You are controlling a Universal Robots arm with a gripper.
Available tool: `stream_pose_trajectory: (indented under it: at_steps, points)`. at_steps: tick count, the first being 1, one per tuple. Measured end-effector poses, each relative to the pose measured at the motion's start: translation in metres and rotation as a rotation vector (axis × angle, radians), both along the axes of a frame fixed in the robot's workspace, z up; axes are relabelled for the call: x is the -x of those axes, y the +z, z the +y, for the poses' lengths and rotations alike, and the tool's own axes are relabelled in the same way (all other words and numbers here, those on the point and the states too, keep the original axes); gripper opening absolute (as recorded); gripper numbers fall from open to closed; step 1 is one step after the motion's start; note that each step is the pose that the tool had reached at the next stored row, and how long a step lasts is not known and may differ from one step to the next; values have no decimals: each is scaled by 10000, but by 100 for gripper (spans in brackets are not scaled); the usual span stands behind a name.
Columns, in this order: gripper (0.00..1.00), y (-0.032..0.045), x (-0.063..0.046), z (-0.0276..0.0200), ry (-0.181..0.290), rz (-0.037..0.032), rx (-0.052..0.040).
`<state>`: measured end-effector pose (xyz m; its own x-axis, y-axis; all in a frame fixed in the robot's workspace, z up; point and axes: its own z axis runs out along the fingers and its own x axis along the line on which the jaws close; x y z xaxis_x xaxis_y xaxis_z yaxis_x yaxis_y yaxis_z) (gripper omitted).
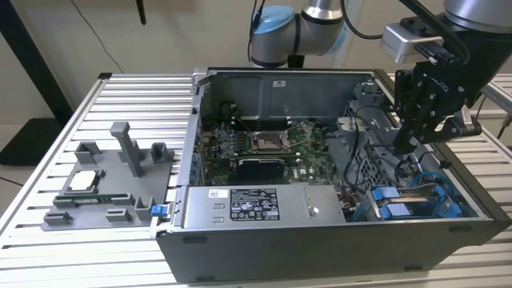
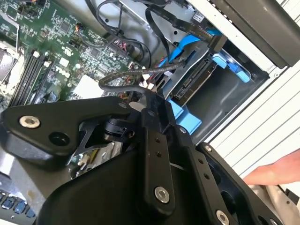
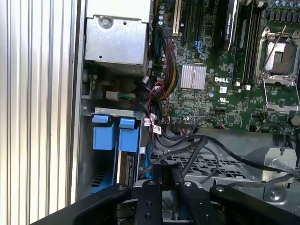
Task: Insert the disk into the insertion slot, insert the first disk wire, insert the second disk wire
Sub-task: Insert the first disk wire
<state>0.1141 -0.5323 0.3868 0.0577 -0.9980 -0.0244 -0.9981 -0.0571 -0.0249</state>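
The disk (image 2: 194, 80), silver-grey in its blue carrier frame, lies inside the insertion slot (image 1: 416, 201), a grey metal cage at the front corner of the open computer case on the exterior view's right. Its blue tabs (image 3: 129, 137) show in the first wrist view. My gripper (image 1: 402, 146) hangs just above the case floor behind the cage, amid black cables. Its fingers stand close together on a black braided disk wire (image 2: 140, 75) that runs toward the disk. The gripper (image 3: 167, 171) shows with cables converging between its fingers (image 3: 157, 180).
A grey power-supply box (image 1: 256, 207) sits at the case's front, with the motherboard and CPU socket (image 1: 268, 141) behind it. A grey fixture (image 1: 112, 180) holding parts stands on the slatted table at the exterior view's left. A person's hand (image 2: 276, 171) rests outside the case.
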Motion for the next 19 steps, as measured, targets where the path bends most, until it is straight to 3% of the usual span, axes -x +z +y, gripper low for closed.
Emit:
stream_pose_trajectory:
  at_steps: [14,19]
  points:
    - [0,-3,0,-1,0,1,0]
    - [0,-9,-16,-46,-1,64,1]
